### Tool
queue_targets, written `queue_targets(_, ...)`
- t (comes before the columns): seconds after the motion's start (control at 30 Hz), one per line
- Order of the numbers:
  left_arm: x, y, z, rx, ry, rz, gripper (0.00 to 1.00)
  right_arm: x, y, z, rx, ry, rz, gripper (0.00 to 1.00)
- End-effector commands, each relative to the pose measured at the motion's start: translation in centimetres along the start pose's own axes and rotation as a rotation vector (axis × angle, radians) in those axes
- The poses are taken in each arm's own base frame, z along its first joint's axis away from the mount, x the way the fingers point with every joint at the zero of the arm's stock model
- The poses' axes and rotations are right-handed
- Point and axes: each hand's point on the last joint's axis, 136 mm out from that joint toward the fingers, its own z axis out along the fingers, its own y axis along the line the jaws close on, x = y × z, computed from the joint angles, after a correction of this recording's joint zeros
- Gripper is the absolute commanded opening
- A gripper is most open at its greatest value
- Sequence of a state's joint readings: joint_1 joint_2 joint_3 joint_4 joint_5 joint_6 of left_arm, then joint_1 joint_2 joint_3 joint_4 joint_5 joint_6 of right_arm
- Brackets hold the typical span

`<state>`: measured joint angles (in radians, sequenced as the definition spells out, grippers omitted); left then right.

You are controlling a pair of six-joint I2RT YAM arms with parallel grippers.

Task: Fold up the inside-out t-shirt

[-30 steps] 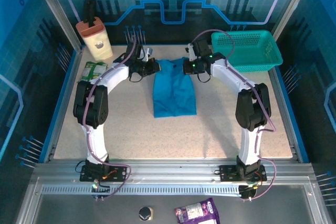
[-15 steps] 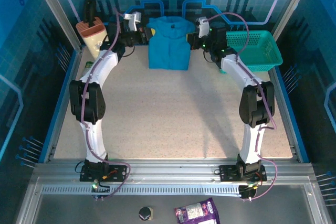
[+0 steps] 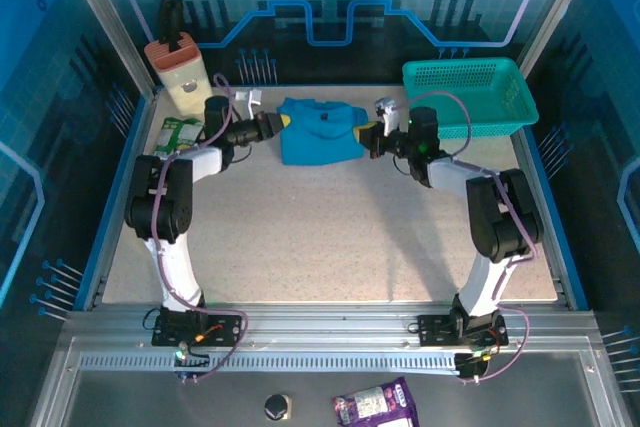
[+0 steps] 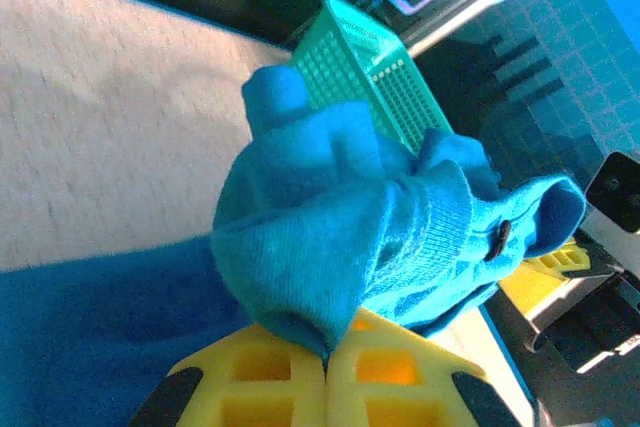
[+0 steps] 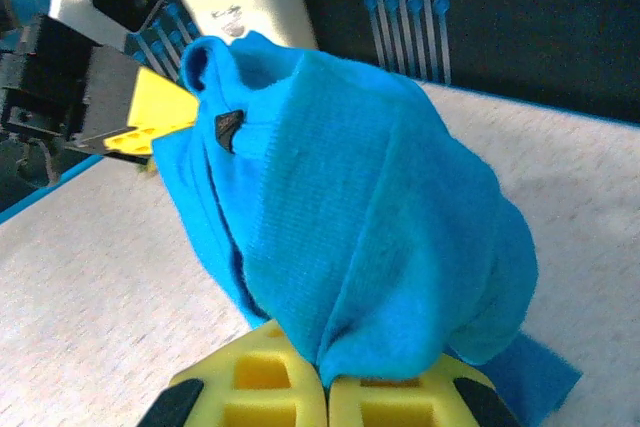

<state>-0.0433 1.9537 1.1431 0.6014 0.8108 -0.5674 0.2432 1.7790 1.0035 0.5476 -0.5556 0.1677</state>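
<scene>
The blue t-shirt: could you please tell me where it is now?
In the top view the blue t-shirt is bunched at the far middle, pinched between the left gripper and right gripper, left of the teal basket.

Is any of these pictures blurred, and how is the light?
Top external: sharp and evenly lit, no glare on the table. Left wrist: the t-shirt, close to the lens, shows its knit clearly; a faint shadow lies on the table behind. Right wrist: t-shirt sharp too, no glare.
</scene>
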Motion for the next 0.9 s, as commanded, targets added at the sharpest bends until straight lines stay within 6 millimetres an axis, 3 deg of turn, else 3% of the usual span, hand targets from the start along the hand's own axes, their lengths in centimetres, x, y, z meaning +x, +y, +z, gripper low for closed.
queue_targets(0.0, -2.2, -6.7, -2.6, 0.136, -0.1, 0.159, 0.0, -3.0, 4.7, -2.0, -0.074, -0.097, -0.084, 0.0)
queue_targets(0.23, 4.3, -6.6, -4.3, 0.128, -0.018, 0.044, 0.0, 4.6, 8.2, -3.6, -0.06, 0.077, 0.048, 0.0)
queue_targets(0.47, 9.6, -6.0, -5.3, 0.012, 0.089, 0.016, 0.0, 8.3, 8.9, -4.7, 0.01, 0.221, 0.208, 0.0)
queue_targets(0.7, 8.7, -3.1, -4.4, -0.152, 0.125, -0.016, 0.0, 10.1, 6.2, -3.0, 0.113, 0.387, 0.421, 0.0)
queue_targets(0.87, 7.3, -1.8, -3.3, -0.2, 0.134, -0.016, 0.0, 9.9, 4.2, -0.7, 0.142, 0.442, 0.539, 0.0)
